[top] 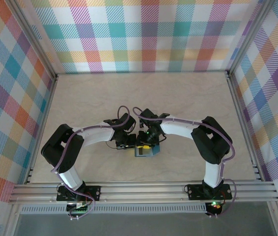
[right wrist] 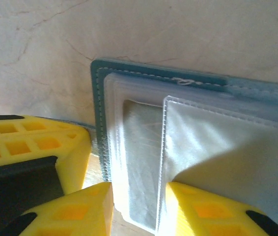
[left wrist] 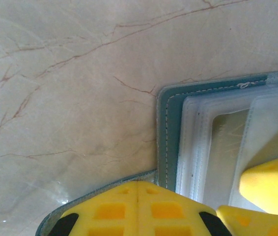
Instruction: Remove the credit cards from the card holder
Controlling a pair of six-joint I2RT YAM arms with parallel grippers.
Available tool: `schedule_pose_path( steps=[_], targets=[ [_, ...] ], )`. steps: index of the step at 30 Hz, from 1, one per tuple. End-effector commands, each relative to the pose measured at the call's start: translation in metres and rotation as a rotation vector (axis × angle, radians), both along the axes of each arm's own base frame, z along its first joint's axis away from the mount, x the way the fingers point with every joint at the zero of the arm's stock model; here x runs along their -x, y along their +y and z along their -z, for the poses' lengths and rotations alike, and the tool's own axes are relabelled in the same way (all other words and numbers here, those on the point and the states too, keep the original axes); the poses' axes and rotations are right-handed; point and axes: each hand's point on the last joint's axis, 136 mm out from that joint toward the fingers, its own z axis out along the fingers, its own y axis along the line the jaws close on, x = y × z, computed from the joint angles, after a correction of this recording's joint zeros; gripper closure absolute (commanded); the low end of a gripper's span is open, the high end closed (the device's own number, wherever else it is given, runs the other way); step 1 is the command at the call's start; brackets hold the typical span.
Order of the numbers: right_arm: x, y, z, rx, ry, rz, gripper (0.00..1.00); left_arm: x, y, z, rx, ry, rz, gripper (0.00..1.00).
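mostly cut off: the card holder (right wrist: 144, 70) runs out of both wrist views toward 3 o'clock. its cloudy sleeves (right wrist: 144, 162) blur whatever they hold, so credit cards cannot be made out. from above, the wrists cover its far half. both arms fold inward from the near rail, elbows out, wrists meeting near the middle of the table (top: 104, 98). left gripper (left wrist: 136, 189): fingers pressed together, a teal flap edge passing under them; pinched or not, unclear. right gripper (right wrist: 139, 196): fingers partly apart, astride a sleeve's near edge. the holder lies open, at 1 o'clock from the left fingers, 12 o'clock from the right.
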Motion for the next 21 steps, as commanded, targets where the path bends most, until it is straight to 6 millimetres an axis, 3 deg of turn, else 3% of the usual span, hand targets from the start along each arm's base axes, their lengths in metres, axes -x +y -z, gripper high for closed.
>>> schedule_pose_path(
  steps=[1,10,21],
  targets=[
    [0.004,-0.026,-0.001,0.15,-0.032,-0.025,0.62,0.005,0.007,0.014,-0.029,0.031,0.0,1.0],
    [-0.006,-0.05,-0.016,0.32,-0.115,-0.065,0.5,0.004,0.007,0.016,-0.032,0.035,0.002,1.0],
    [-0.006,-0.063,-0.015,0.396,-0.124,-0.08,0.47,0.004,0.007,0.016,-0.034,0.034,0.006,1.0]
  ],
)
